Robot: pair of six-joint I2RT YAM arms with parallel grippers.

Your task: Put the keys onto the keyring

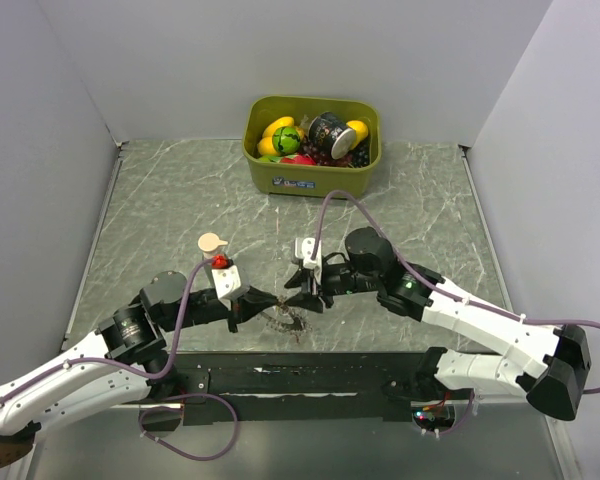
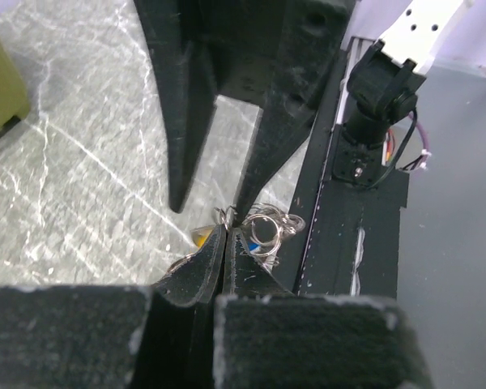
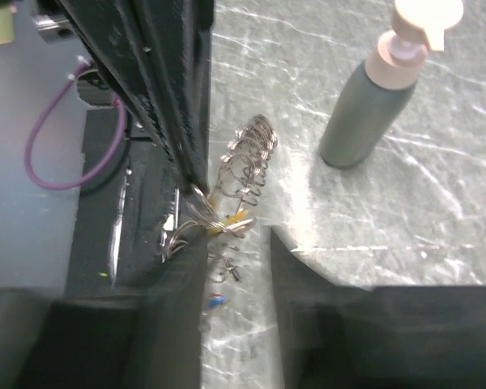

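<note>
So the left gripper (image 2: 227, 237) was clamped tight, its tips pinched together right on a strand of the keyring (image 3: 247, 162). The keyring looked like a silvery tangle of wire loops, hanging well above the marble-look table (image 1: 160, 220) near the front edge, smack between the two arms. The right gripper (image 3: 239, 247) faced it head-on from the other side with its jaws parted and nothing gripped between them. Some wire ran close along the inner face of one finger, but honestly I couldn't tell if it touched. The keys were bunched in with the ring. A yellow tag (image 3: 231, 220) sat in the loops just below the tips of the left gripper, and a blue tag (image 3: 216, 302) peeked out lower down beside the right gripper's finger. It was all too small and tangled to say whether either key was actually threaded on. A grey pump bottle (image 3: 364, 113) with a beige head stood upright on the table a little past the tangle, clear of both claws. Way at the back edge sat an olive-green bin (image 1: 270, 175) stuffed with colourful bits.
</note>
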